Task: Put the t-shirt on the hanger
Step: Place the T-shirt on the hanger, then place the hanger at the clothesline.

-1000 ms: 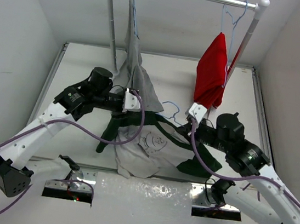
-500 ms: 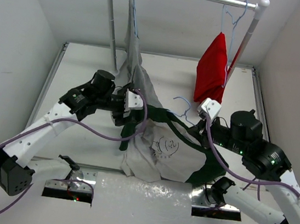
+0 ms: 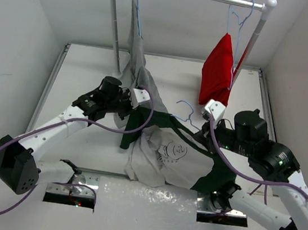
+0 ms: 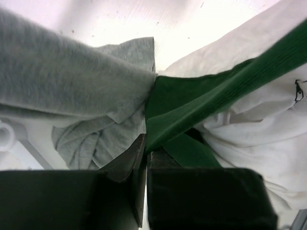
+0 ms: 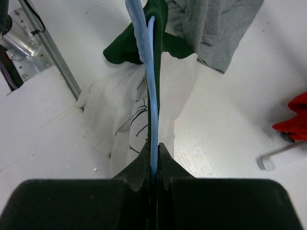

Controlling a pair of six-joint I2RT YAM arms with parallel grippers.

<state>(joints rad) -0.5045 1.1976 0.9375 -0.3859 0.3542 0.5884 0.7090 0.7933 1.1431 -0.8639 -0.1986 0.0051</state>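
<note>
Over middle of table: left gripper [image 4: 145, 143] pinches t-shirt [image 3: 176, 163], right gripper [image 5: 153, 152] clamps hanger [image 5: 150, 96] (apparently through the neck); shoulders undraped.

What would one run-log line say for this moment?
left gripper: shut on t-shirt | right gripper: shut on hanger | t-shirt: held up between both | task: unfinished

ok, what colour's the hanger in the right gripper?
Pale blue; the hanger shows best in the right wrist view.
</note>
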